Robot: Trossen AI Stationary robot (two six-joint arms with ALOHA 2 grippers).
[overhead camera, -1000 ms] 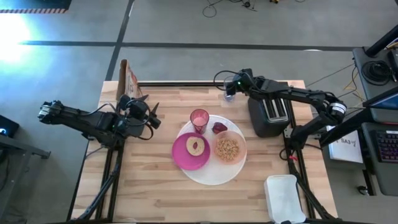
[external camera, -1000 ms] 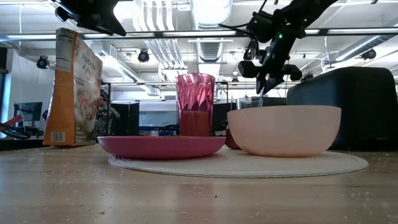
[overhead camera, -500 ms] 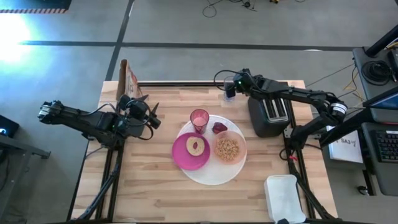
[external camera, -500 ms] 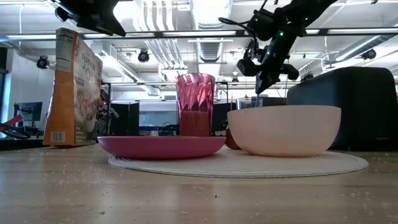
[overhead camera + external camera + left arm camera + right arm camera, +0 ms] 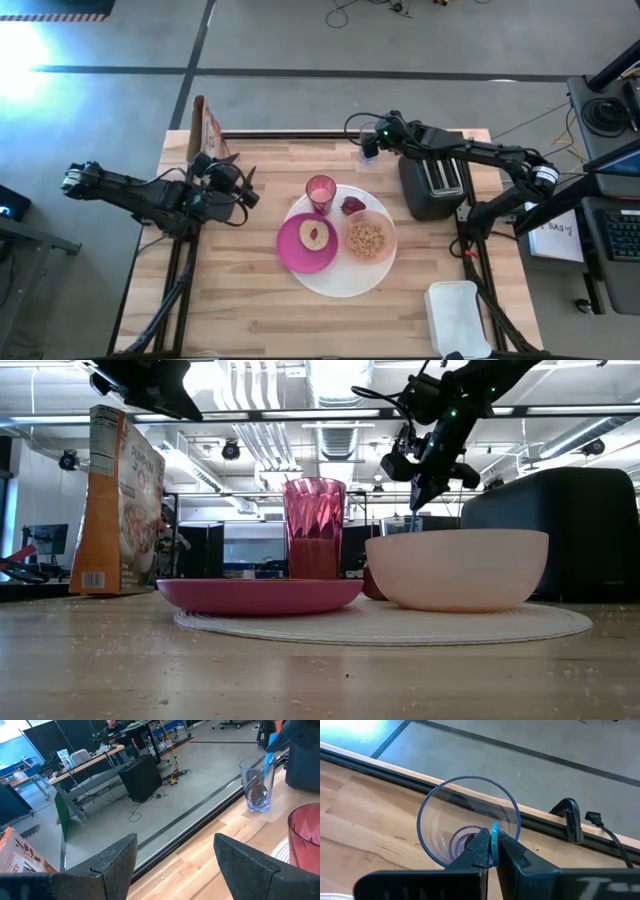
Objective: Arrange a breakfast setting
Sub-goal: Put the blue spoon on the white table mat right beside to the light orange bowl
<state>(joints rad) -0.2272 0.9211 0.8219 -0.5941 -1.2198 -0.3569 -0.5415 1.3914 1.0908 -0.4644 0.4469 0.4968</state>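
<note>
Since the earlier frame the right gripper (image 5: 491, 851) has closed its fingers: they were partly apart above the clear glass (image 5: 468, 822) and now pinch the teal-handled spoon (image 5: 495, 840) by the top of its handle, with no gap left between them. The arm has otherwise barely shifted. The spoon stands upright in the glass, its long axis near vertical and its bowl down at the bottom of the glass, so the handle lies directly below the gripper and at a slant to the fingers. The glass stands near the far edge of the table (image 5: 250, 310), just beside the black toaster (image 5: 432, 185). The right arm reaches in from the right side, passes over the toaster, and its wrist slants downward over the glass. The spoon must, by judgement, come straight up along its own axis to clear the rim before it travels toward the large white placemat (image 5: 345, 285) at the centre of the table, which carries the magenta plate (image 5: 305, 245), the peach bowl (image 5: 370, 238) and the pink cup (image 5: 321, 190). The left gripper (image 5: 175, 865) waits near the left edge of the table, beside the cereal box (image 5: 208, 130), with its fingers partly apart and holding nothing.
</note>
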